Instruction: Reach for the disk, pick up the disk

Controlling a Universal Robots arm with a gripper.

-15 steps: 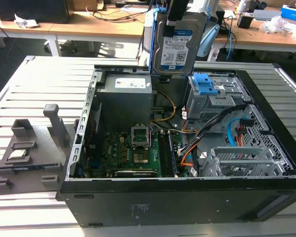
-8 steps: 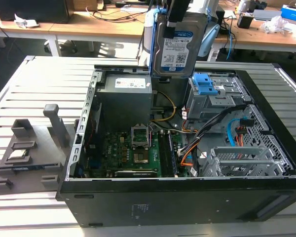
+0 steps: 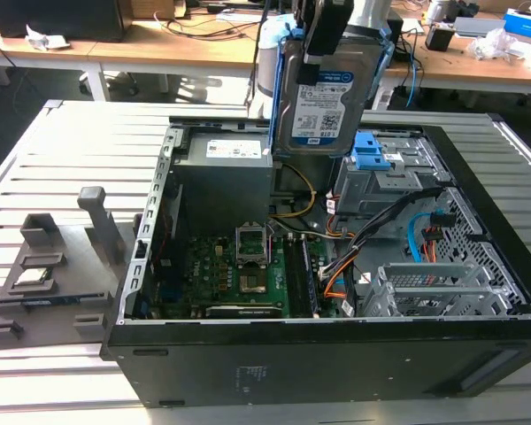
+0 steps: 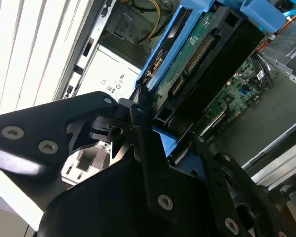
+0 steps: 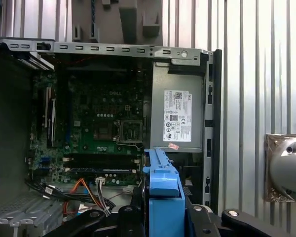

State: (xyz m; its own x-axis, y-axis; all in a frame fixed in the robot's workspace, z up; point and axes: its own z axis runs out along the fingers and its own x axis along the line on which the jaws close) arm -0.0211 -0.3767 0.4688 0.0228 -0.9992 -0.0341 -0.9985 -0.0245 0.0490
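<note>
Your tool (image 4: 155,131) is clamped tight on the disk (image 3: 322,93), holding it upright in the air above the open case (image 3: 319,354). The exterior view shows you its white-and-blue barcode label. The second wrist view shows its green board side.

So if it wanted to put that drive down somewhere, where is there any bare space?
The slatted table is bare along the exterior view's left, behind the grey fixture, and behind the case. Inside, it is crowded: power supply, motherboard and cables. The pincer holds the disk above the case.
</note>
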